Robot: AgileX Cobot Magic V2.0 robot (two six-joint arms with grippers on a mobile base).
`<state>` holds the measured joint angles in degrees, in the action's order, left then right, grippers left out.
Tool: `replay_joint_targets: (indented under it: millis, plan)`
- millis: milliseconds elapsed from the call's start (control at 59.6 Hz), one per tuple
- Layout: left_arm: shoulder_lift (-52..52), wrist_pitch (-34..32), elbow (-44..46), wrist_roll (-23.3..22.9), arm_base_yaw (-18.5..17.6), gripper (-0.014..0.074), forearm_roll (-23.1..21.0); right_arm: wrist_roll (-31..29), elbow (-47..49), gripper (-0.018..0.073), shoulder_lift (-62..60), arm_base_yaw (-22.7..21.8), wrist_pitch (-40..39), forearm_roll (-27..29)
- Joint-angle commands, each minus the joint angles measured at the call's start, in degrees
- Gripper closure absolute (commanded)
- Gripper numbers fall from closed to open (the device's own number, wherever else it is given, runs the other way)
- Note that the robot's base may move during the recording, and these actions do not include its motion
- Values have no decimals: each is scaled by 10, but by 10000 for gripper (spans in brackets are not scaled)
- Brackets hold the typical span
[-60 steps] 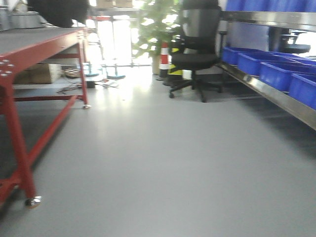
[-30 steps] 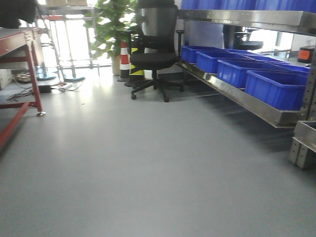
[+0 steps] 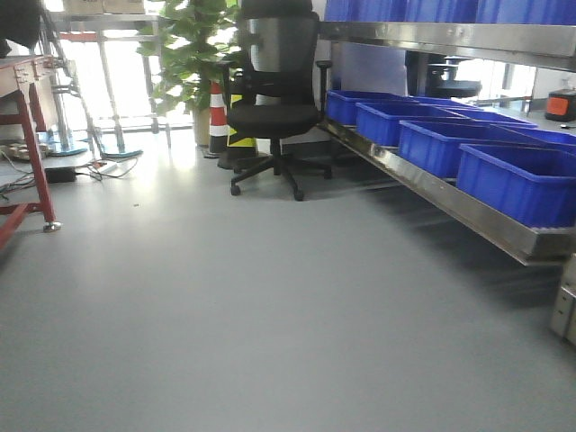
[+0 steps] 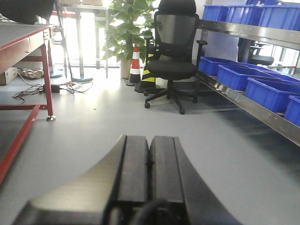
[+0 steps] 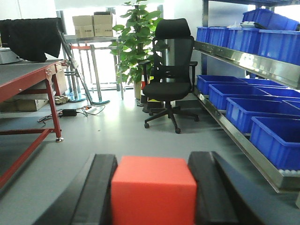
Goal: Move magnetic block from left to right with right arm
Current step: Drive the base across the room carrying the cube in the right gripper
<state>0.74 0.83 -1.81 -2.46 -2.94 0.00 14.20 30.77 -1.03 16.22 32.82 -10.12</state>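
Right gripper (image 5: 153,161) jaws: clamped on the magnetic block (image 5: 153,194), one black finger touching each side.
Left gripper (image 4: 149,150) jaws: pressed together.
Block position: between the right fingers, held above the grey floor (image 3: 270,315).
Writing: cardboard boxes (image 5: 93,24) carry dark print, too small to read.
Ahead: black office chair (image 5: 168,70), blue bins (image 5: 276,136).

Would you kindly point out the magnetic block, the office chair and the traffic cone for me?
magnetic block (image 5: 153,190), right wrist view, centre of its red front face.
office chair (image 5: 167,88), right wrist view, on the seat cushion.
traffic cone (image 4: 135,65), left wrist view, middle of its striped body.
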Motion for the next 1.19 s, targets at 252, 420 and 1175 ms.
replay_joint_targets:
  millis: [252,420,1175]
  plan:
    - [9,-52,-6,-2,0,713,0,-5,15,410,-2,-2,-53,-6]
    - [9,-52,-6,-2,0,713,0,-5,15,410,-2,-2,-53,-6]
    - [9,-52,-6,-2,0,713,0,-5,15,410,-2,-2,-53,-6]
